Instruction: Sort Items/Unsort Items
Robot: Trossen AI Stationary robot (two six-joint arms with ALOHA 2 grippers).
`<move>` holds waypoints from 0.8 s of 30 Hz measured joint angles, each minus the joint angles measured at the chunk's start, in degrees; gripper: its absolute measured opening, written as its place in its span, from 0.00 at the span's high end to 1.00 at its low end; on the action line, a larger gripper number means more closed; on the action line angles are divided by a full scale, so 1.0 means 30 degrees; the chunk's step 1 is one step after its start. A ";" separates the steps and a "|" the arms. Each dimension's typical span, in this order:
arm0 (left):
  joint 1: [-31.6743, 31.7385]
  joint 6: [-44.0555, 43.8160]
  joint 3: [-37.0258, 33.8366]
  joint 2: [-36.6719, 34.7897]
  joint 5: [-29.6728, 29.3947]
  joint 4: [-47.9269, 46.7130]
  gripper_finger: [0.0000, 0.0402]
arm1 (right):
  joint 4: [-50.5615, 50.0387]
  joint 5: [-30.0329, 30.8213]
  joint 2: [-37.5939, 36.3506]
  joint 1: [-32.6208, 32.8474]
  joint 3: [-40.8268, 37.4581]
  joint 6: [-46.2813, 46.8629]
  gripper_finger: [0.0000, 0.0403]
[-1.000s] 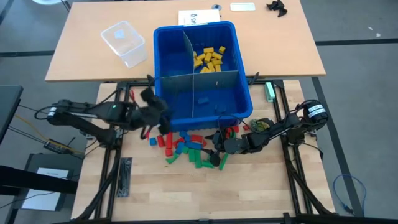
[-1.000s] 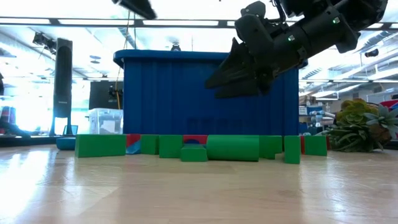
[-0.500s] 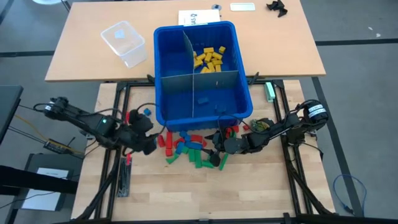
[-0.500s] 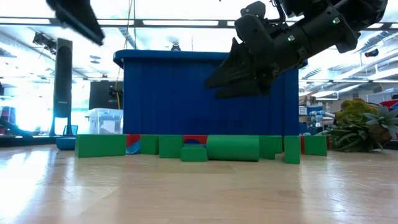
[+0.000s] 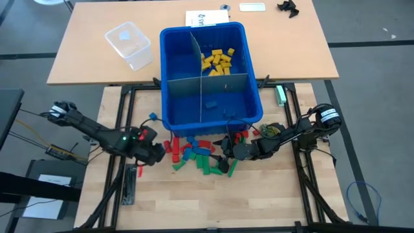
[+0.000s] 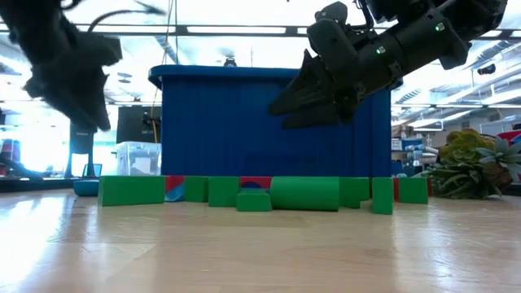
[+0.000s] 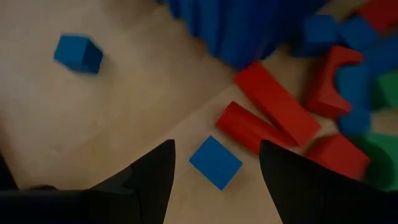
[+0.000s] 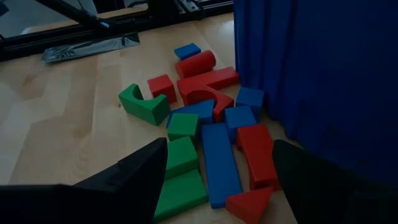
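Left wrist view showed several blue blocks [image 7: 215,162], five red blocks [image 7: 275,102]; left gripper [image 7: 214,171] and right gripper [image 8: 217,168] both gaped, empty.

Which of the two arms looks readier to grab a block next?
Probably the left. Its gripper hangs with open jaws straddling a small blue block beside the red blocks. The right gripper hovers above the pile.

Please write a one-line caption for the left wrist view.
Open left gripper above a small blue block, beside red blocks near the blue bin.
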 joint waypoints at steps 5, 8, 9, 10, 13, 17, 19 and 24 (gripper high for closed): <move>0.0458 -0.1601 -0.1953 0.0019 0.0302 0.2360 0.40 | 0.0007 0.0087 0.0000 -0.0079 0.0000 -0.0050 0.28; 0.0732 -0.1701 -0.2926 0.0019 0.0534 0.4030 0.40 | -0.0015 0.0095 0.0000 -0.0095 0.0000 -0.0074 0.28; 0.0820 -0.1705 -0.3228 0.0019 0.0593 0.4596 0.40 | -0.0015 0.0100 0.0000 -0.0095 0.0000 -0.0080 0.28; 0.0885 -0.1716 -0.3502 0.0019 0.0648 0.5094 0.40 | -0.0005 0.0123 0.0000 -0.0097 0.0000 -0.0087 0.28; 0.1109 -0.1723 -0.4106 0.0019 0.0733 0.5983 0.40 | 0.0072 0.0153 0.0000 -0.0109 0.0000 -0.0087 0.28; 0.1276 -0.2010 -0.4789 0.0019 0.0852 0.6529 0.40 | -0.0027 0.0153 0.0000 -0.0102 0.0000 -0.0087 0.28; 0.1276 -0.2135 -0.5028 0.0019 0.0859 0.6649 0.40 | -0.0082 0.0153 0.0000 -0.0068 0.0000 -0.0005 0.28; 0.1276 -0.2153 -0.5090 0.0107 0.1008 0.6761 0.40 | -0.0104 0.0160 0.0000 -0.0066 0.0000 0.0007 0.28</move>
